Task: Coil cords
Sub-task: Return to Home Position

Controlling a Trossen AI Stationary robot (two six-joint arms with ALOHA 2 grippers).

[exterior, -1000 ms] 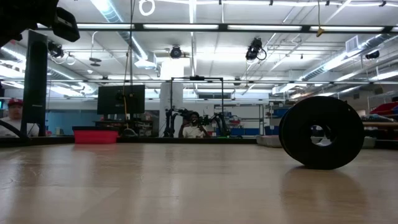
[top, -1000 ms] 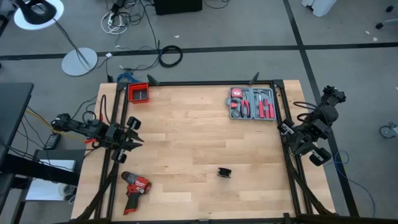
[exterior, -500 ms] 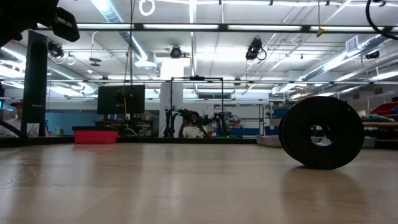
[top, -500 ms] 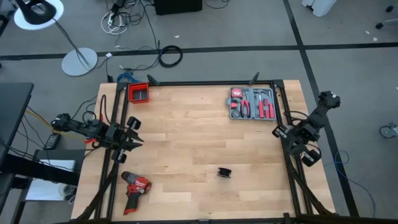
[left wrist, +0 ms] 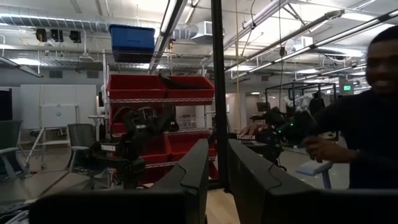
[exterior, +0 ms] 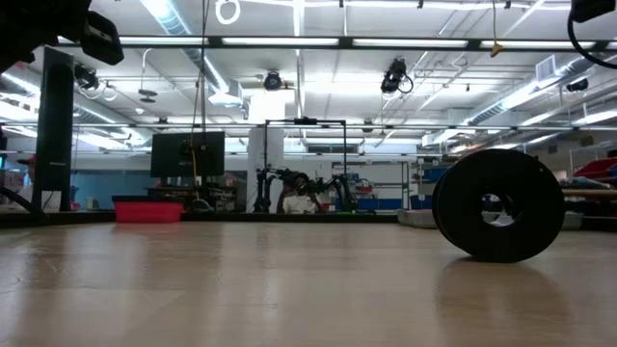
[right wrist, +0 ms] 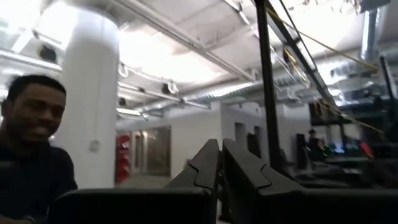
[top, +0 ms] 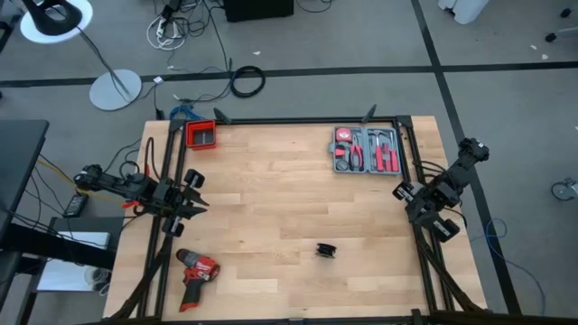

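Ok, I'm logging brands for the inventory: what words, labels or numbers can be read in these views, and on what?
None reads for certain.
Drill: any marking is too small to read.
Tool case: its red label is too small to read.
Far arm in the room, left wrist view: white lettering, too blurred to read.

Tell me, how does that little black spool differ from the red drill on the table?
The black spool is all black and much smaller; the red drill is red with dark parts. The spool stands upright on its rim, while the drill lies on its side. Both rest on the wooden table, with nothing holding them.
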